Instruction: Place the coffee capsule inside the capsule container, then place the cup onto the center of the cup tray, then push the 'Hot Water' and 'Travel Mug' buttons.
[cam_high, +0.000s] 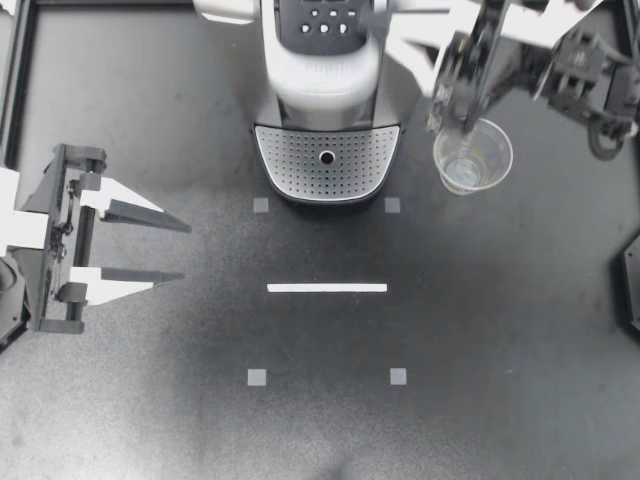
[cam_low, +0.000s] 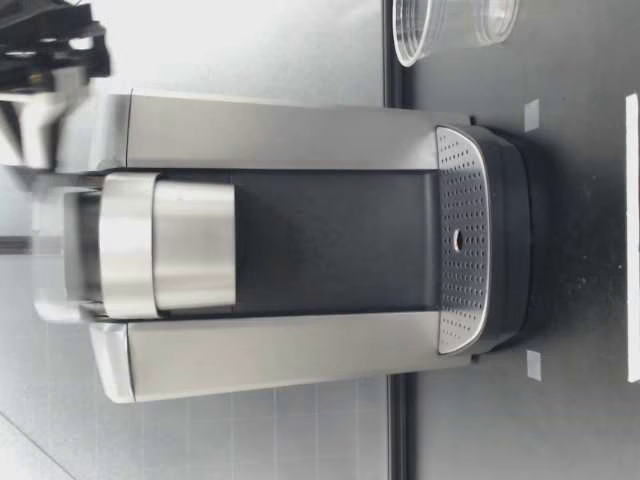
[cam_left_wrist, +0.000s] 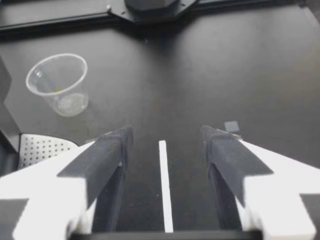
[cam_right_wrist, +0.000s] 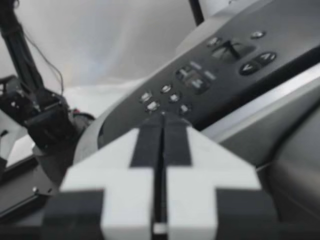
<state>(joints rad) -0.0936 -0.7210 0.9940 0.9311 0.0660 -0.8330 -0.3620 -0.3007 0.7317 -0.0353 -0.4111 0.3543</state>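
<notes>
The coffee machine (cam_high: 325, 90) stands at the back centre, its perforated cup tray (cam_high: 327, 160) bare. A clear plastic cup (cam_high: 472, 157) stands upright on the table just right of the machine; it also shows as the cup (cam_low: 455, 25) and the cup (cam_left_wrist: 57, 85). My left gripper (cam_high: 172, 248) rests open near the left edge, nothing between its fingers (cam_left_wrist: 107, 155). My right gripper (cam_high: 397, 42) hovers beside the machine's top, shut and empty; its fingertips (cam_right_wrist: 150, 131) point at the button panel (cam_right_wrist: 200, 70), just short of it. No capsule is visible.
A white tape line (cam_high: 327, 287) and small grey square markers (cam_high: 257, 377) lie on the dark table in front of the machine. A black frame rail (cam_high: 12, 80) borders the left side. Another dark arm (cam_right_wrist: 42, 120) shows beyond the machine.
</notes>
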